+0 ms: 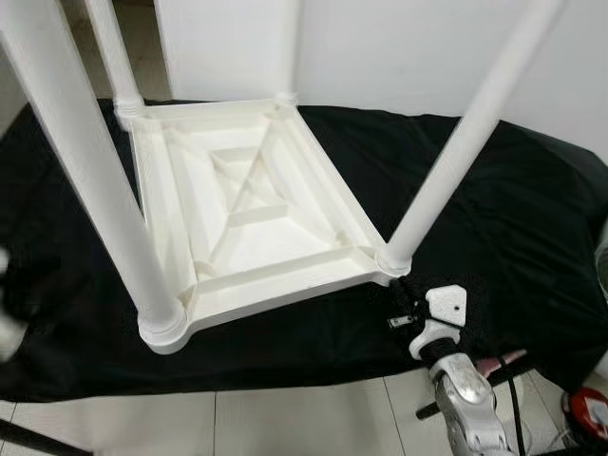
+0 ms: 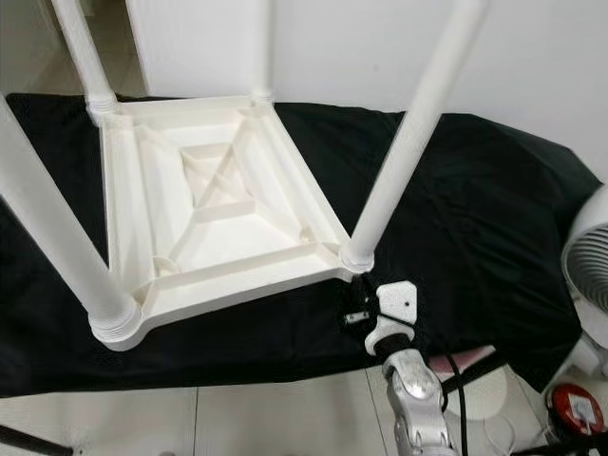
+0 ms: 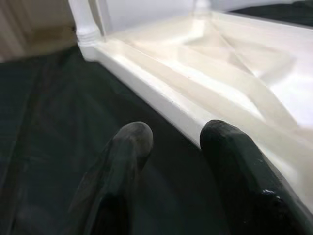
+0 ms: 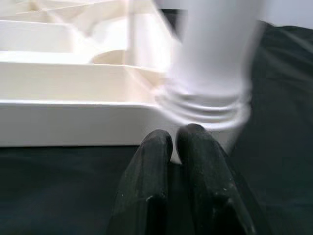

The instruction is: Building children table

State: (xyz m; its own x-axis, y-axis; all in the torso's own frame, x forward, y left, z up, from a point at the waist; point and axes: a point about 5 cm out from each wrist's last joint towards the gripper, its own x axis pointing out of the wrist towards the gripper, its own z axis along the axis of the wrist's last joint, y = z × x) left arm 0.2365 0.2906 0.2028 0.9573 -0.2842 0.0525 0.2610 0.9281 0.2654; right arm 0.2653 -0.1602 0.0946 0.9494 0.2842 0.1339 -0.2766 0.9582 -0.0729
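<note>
The upturned table (image 1: 256, 214) covers the left half of the black cloth (image 1: 494, 218); its four legs (image 1: 456, 152) stand up as posts. Open cloth lies to the right. The right hand (image 4: 173, 142) sits against the near-right leg's base, fingers together.

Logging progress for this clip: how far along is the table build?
Done: the upside-down white plastic tabletop on the black cloth has legs standing in all four corners. In hand: the right gripper, jaws shut, sits beside the near-right leg. Left: turning it upright.

Black cloth (image 1: 494, 218), white fan (image 2: 587, 256), tiled floor (image 1: 285, 423)
</note>
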